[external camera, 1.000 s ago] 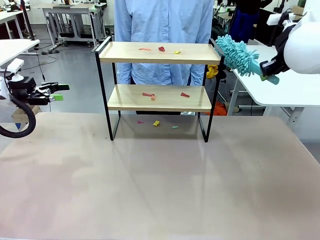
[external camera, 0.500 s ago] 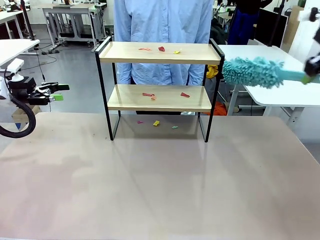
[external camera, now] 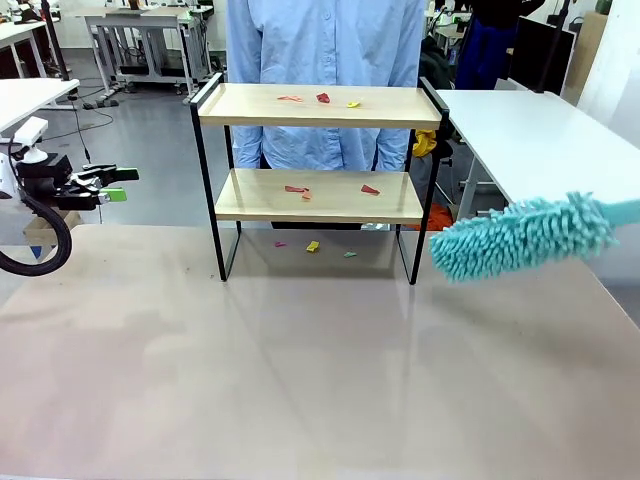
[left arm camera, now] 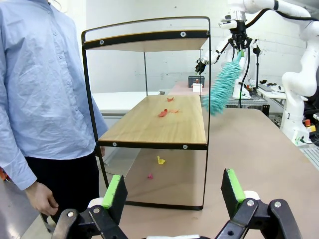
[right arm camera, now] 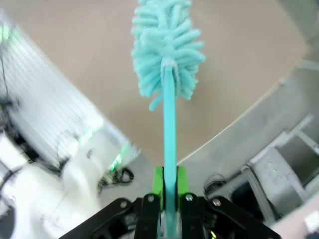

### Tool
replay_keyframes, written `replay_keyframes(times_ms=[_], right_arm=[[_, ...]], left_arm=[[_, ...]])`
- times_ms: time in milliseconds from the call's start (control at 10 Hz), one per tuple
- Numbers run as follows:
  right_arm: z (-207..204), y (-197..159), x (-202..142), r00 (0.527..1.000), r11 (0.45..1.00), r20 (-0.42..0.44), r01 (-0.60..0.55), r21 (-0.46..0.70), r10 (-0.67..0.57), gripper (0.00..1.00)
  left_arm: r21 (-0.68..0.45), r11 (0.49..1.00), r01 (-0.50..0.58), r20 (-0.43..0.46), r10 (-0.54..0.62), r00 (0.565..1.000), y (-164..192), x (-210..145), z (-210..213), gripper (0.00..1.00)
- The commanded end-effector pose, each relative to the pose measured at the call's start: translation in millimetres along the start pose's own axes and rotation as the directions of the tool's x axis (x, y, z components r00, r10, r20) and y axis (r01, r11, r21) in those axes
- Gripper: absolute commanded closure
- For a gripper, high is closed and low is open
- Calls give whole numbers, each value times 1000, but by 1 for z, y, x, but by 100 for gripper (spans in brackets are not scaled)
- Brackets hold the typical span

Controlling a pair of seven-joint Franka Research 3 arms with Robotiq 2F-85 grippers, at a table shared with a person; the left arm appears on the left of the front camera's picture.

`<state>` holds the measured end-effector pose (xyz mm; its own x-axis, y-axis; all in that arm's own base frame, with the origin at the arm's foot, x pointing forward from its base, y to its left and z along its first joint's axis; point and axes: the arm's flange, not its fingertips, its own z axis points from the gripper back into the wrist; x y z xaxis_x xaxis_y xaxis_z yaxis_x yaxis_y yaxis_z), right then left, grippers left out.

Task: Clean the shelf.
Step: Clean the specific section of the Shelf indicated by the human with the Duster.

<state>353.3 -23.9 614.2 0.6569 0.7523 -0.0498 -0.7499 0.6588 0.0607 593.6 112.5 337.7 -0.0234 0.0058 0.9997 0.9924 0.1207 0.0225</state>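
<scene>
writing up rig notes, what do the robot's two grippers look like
The left gripper is black, with jointed finger links on silver pins and bright green pads; a white wrist block and a looping black cable sit behind it. The right gripper has the same black fingers and green pads.

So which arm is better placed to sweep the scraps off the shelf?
Right. The right gripper is shut on the teal duster, whose head hangs near the shelf; the left gripper is open, empty, farther off.
</scene>
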Motion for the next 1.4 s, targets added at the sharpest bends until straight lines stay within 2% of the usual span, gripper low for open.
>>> replay_keyframes(times_ms=[0, 200, 400, 600, 700, 800, 1300], right_arm=[[6, 26, 0, 981, 982, -57, -184, 35, 185, 87], [-18, 62, 17, 945, 940, -50, -315, 128, 324, 87], [-57, 87, 35, 914, 902, -68, -379, 208, 400, 87], [-84, 102, 48, 899, 885, -68, -408, 222, 432, 87], [-95, 103, 54, 908, 895, -47, -401, 193, 417, 87], [-79, 104, 48, 910, 897, -93, -375, 235, 405, 87], [-79, 104, 48, 910, 897, -93, -375, 235, 405, 87]], left_arm=[[0, 1000, 0, 0, 0, 1000, -1, 3, 0, 0], [0, 1000, 0, 0, 0, 1000, -1, 3, 0, 0], [0, 1000, 0, 0, 0, 1000, -1, 3, 0, 0], [0, 1000, 0, 0, 0, 1000, -1, 3, 0, 0], [0, 1000, 0, 0, 0, 1000, -1, 3, 0, 0], [0, 1000, 0, 0, 0, 1000, -1, 3, 0, 0], [0, 1000, 0, 0, 0, 1000, -1, 3, 0, 0]])
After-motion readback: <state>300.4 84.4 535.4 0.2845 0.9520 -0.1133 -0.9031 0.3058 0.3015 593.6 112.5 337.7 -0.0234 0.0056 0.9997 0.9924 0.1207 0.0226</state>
